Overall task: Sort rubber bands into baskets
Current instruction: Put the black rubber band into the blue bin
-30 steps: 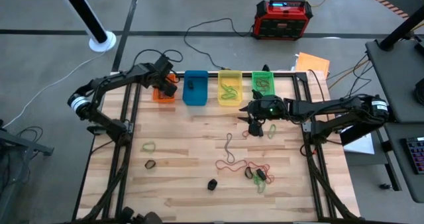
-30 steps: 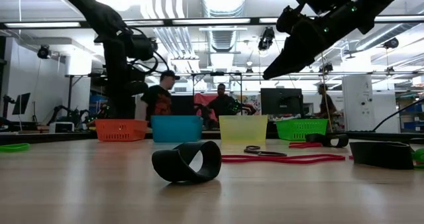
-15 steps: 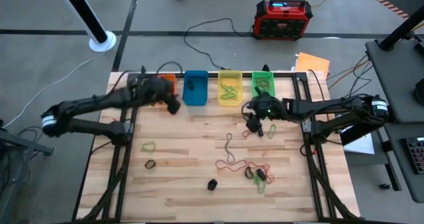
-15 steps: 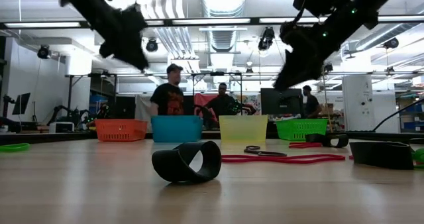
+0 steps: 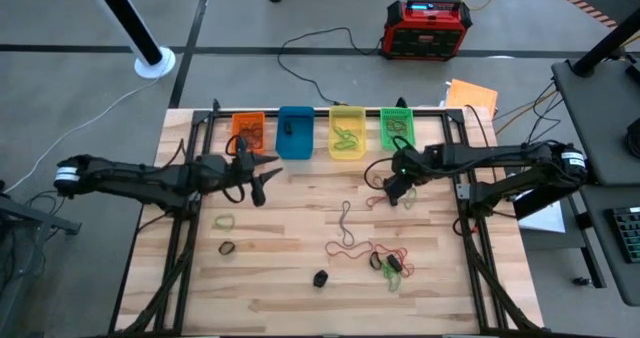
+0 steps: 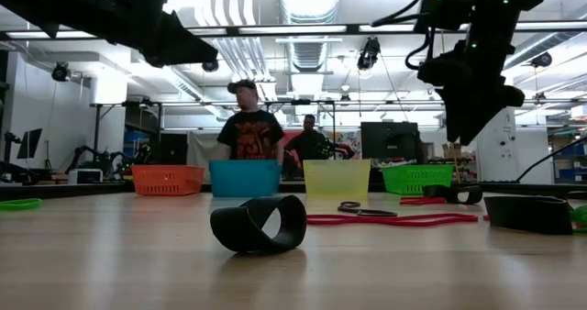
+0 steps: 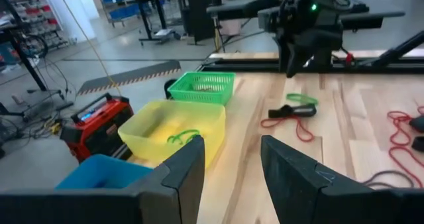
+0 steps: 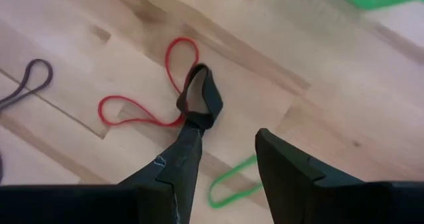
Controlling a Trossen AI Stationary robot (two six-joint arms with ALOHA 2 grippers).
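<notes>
I have the right gripper right of centre in the high view, hanging just below the green basket. In its wrist view the two fingers stand apart with nothing between them, and directly ahead of them on the wood lie a red band and a black band that overlap, with a green band showing between the fingers lower in the frame. None of these is touched.

My left gripper sits left of centre in the high view, below the orange basket and the blue basket. Its fingers are also apart and empty. Past them, in its wrist view, I see the yellow basket with green loops in it.

More loose bands lie toward the bottom of the high view: a green loop and a dark one at lower left, a red tangle at lower right.
</notes>
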